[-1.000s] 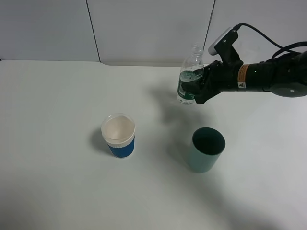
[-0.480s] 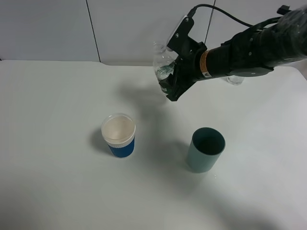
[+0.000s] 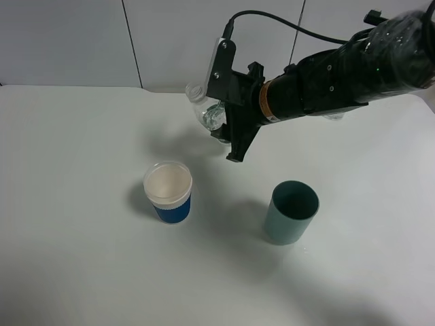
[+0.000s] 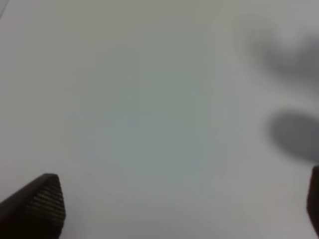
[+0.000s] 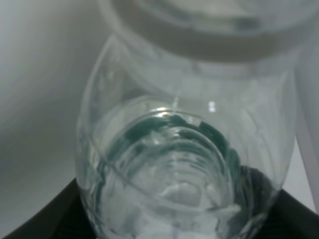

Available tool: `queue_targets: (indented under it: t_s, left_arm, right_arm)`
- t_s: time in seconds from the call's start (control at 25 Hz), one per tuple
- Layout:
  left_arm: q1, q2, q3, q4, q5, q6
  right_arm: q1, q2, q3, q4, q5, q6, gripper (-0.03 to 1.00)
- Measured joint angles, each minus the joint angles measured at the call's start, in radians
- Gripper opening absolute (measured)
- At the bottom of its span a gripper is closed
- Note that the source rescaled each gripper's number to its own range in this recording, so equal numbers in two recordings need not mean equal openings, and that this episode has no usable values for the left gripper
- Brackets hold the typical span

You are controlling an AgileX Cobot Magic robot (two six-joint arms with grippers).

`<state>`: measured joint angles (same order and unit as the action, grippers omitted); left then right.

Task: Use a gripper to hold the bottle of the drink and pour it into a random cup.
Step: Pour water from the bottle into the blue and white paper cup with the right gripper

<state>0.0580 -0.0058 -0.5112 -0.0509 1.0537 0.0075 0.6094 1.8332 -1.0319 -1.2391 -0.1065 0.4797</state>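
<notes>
My right gripper (image 3: 228, 129) is shut on the bottle of the drink (image 3: 208, 114), a small clear plastic bottle held in the air and tilted, its neck pointing left. It hangs above the table, up and to the right of the cup (image 3: 168, 192), a short white cup with a blue ribbed sleeve that stands upright with nothing in it. In the right wrist view the bottle (image 5: 179, 159) fills the frame, with liquid inside and dark jaws on either side of it. In the left wrist view my left gripper (image 4: 177, 209) is open over bare white table.
A plain teal-green cup (image 3: 291, 212) stands upright to the right of the blue-sleeved one. A clear glass object (image 3: 334, 115) peeks out behind the right arm. White wall panels (image 3: 211, 41) close off the back of the white table (image 3: 81, 258).
The right arm has swung left with the bottle. The bottle has gone from nearly upright to leaning left, closer to the blue-sleeved cup. Both cups stayed put.
</notes>
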Motion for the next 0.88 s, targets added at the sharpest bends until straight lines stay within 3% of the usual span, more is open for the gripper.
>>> queue_targets:
  t_s: [0.52,0.88]
  left_arm:
    - [0.000,0.000,0.000,0.000,0.000,0.000]
    - [0.000,0.000,0.000,0.000,0.000,0.000]
  right_arm:
    - [0.103,0.002,-0.047,-0.090,0.164,0.002,0.00]
    - [0.131,0.003,-0.065,-0.141,0.191,-0.005,0.00]
